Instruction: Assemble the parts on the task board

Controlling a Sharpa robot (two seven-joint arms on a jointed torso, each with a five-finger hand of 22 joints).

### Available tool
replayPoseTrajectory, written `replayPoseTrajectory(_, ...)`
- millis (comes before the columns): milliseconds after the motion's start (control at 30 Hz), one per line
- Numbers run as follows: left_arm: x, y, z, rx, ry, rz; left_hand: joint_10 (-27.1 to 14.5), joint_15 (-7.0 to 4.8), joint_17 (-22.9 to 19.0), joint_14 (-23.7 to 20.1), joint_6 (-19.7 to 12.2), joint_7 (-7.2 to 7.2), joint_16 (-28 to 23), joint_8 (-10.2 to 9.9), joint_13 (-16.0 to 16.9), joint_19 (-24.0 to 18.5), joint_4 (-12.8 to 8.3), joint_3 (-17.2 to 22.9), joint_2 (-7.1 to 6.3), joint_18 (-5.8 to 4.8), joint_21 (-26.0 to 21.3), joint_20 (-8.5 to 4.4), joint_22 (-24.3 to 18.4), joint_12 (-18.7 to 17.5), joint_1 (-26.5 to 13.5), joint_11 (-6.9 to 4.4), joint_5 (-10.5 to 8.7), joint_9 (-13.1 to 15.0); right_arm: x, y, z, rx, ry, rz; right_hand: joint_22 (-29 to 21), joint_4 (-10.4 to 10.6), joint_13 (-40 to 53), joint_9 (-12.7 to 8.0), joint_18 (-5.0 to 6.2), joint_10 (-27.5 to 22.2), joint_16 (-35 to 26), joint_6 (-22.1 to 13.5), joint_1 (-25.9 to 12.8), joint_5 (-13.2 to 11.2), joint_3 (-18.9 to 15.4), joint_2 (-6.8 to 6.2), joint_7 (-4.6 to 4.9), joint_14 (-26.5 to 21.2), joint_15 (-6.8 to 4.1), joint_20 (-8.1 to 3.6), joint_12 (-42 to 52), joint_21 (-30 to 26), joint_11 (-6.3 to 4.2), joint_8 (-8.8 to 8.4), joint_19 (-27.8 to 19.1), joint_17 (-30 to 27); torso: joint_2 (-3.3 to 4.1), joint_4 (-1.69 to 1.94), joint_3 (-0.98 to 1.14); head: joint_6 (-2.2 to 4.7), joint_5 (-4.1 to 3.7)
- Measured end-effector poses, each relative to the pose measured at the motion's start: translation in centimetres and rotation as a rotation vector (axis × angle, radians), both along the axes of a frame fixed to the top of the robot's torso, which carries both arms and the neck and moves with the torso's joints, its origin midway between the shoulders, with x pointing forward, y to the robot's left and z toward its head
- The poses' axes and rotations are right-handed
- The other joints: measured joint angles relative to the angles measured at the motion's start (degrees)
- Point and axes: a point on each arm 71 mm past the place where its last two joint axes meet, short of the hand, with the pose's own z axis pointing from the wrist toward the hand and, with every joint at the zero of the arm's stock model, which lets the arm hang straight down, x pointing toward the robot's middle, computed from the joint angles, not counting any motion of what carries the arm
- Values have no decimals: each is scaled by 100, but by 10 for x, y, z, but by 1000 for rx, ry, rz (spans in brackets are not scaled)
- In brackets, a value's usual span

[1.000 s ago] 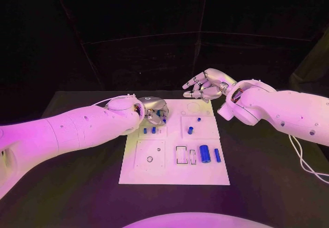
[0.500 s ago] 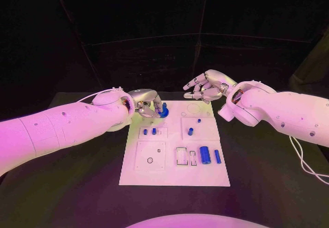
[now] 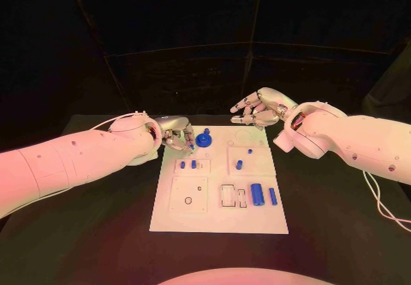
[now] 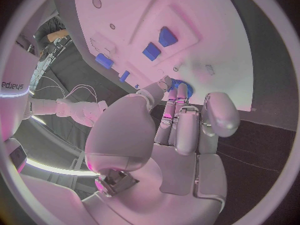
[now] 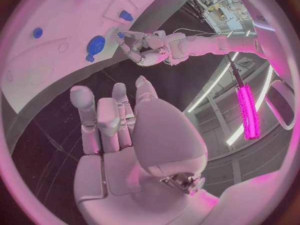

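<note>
The left hand (image 3: 177,135) sits at the far left corner of the task board (image 3: 219,221), its fingers curled in narrow, with the fingertips (image 4: 177,91) right beside a round blue part (image 3: 204,141); the left wrist view shows blue just past those tips, but whether the hand actually pinches the part or only touches it cannot be told. If the hold is partial, the likely failure is that the part tips or slides off the board's far edge when the fingers shift, since it lies close to that edge. The right hand (image 3: 258,108) hovers above the board's far right corner, fingers spread and holding nothing, well apart from the left. Further out, two short blue pegs (image 3: 187,164) stand in the block just nearer the robot; a sweep of the left hand could knock them. The larger blue cylinder (image 3: 256,192) and slimmer pin (image 3: 271,196) lie near the board's right side, out of reach of either risk.
</note>
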Motion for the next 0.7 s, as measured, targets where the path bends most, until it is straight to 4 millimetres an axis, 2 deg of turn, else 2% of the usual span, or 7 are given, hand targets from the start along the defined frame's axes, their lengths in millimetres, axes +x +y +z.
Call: replayPoseTrajectory(700, 1, 2, -15, 23, 44, 14, 42, 0, -28, 0, 21, 21, 0, 0, -13, 0, 0, 0, 0, 4, -1, 0, 18, -28, 0, 0, 0, 0, 0, 1, 0, 0, 0, 2, 0, 0, 0, 0, 0, 0, 0, 0, 0, 0, 0, 0, 0, 0, 0, 0, 0, 0, 0, 0, 0, 10, 2, -5, 9, -2, -1)
